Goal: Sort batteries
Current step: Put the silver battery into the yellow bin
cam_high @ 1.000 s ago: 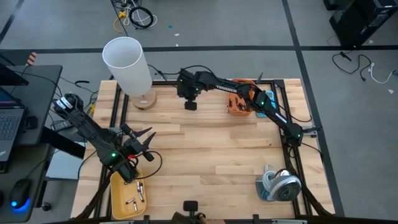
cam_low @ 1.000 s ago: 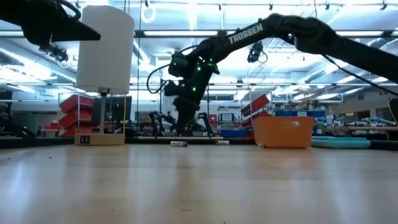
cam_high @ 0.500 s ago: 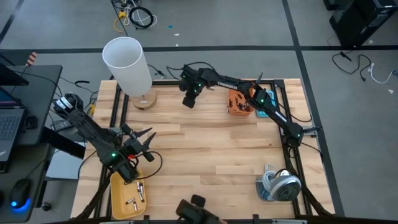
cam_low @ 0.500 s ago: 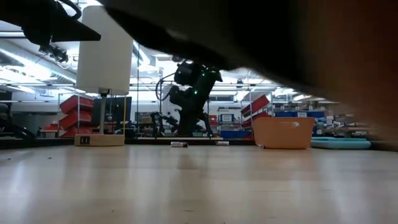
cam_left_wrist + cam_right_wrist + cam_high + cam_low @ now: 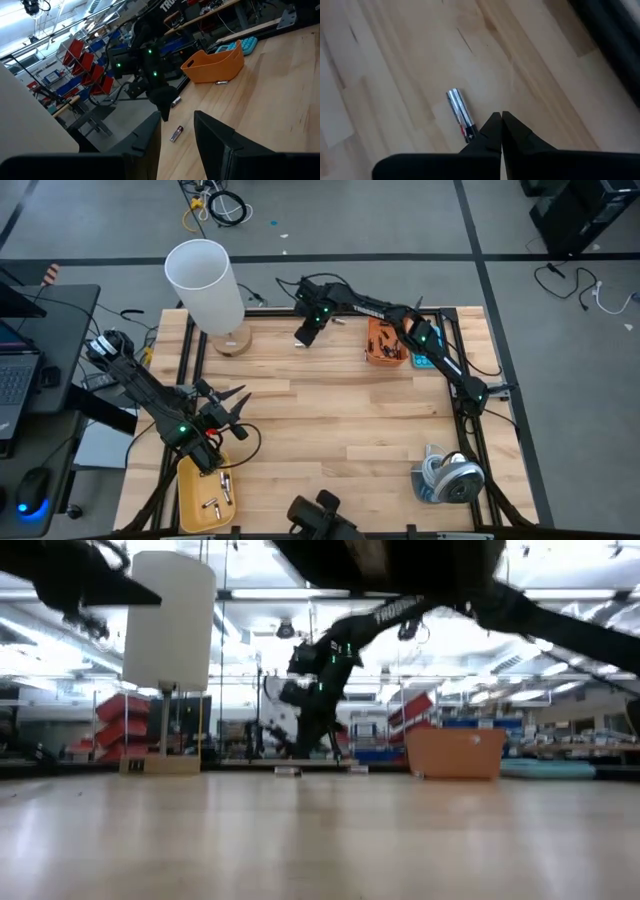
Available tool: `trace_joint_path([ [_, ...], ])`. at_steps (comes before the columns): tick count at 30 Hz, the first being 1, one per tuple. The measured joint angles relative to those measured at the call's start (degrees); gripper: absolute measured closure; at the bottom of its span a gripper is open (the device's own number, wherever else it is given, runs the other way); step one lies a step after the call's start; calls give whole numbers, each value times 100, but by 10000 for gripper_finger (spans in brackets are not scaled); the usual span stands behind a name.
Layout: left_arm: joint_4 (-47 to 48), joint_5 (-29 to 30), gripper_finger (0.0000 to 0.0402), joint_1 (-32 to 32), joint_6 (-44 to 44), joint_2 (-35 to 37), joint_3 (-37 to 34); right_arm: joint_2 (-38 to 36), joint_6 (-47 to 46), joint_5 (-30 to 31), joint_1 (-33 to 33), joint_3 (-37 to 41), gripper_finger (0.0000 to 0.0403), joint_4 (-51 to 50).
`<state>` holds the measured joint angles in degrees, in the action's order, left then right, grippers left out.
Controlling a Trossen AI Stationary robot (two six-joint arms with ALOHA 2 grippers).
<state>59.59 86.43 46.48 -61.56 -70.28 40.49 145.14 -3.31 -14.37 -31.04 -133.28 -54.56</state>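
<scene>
Tabletop battery (image 5: 461,116) beside closed right claw (image 5: 498,122)

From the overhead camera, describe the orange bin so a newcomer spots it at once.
Start at the tall white cylinder at the table's far left, then follow the far edge toward the right arm's side. The orange bin sits there beside the blue calculator. It is the only orange open-topped tub; the yellow tray lies near the left gripper.

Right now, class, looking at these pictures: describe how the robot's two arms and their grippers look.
Both arms are dark, jointed and slim. The right arm carries white "TROSSEN" lettering and small green lights; its gripper has two black, tapering fingers. The left arm shows a green light and a looping black cable; its gripper has two slim, dark, pointed fingers.
</scene>
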Motion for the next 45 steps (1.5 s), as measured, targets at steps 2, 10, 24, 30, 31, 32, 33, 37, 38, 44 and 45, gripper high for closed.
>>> trace_joint_path([
  [2,0,-2,282,0,0,2,0,-19,-8,79,60,-170,403,-143],
  [10,-6,-131,282,0,7,0,0,-169,-143,627,798,-91,403,-752],
  [24,-258,-133,285,0,11,0,2,4,-773,178,671,-43,403,-94],
  [30,-1529,-1470,345,-4,1452,2,56,-457,21,490,859,-40,403,-924],
  [31,-1923,-1823,363,-28,1912,2,78,-579,126,656,953,-40,403,-939],
  [32,-2343,-2135,381,-52,2438,2,83,-704,231,763,1038,-41,403,-950],
  [33,-2783,-2323,391,-89,2934,2,83,-831,334,829,1118,-43,403,-990],
  [37,-4279,-2633,399,-372,4678,2,87,-1398,689,905,1357,-40,403,-1162],
  [38,-4450,-2758,399,-475,4949,2,87,-1588,771,911,1392,-40,403,-1198],
  [44,-4565,-3860,400,-1521,5371,48,85,-2644,978,942,1592,221,403,-1364],
  [45,-4704,-4247,400,-1825,5523,46,85,-2841,1008,942,1625,351,403,-1341],
])
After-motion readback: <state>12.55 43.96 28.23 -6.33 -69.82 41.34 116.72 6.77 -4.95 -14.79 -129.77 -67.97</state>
